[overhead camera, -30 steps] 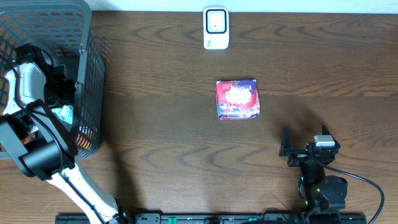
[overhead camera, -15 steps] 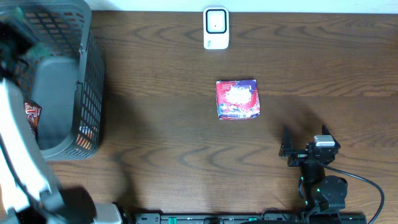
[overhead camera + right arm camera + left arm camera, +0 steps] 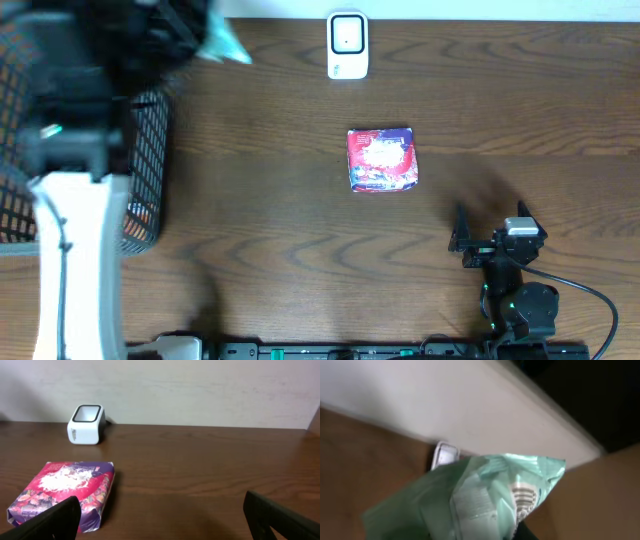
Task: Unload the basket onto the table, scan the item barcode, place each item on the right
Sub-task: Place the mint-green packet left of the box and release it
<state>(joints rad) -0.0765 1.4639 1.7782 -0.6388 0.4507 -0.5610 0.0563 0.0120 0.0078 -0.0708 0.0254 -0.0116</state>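
Nearby, the right tool sits low over the bench, fingers wide apart; further out lies a red box; far back, the left tool is clamped on a green packet, near the white scanner.

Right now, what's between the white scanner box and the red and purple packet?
Only bare wooden table separates white scanner box and red packet, in the overhead view.

The green pouch is glossy film, the table grained wood, the scanner smooth plastic.
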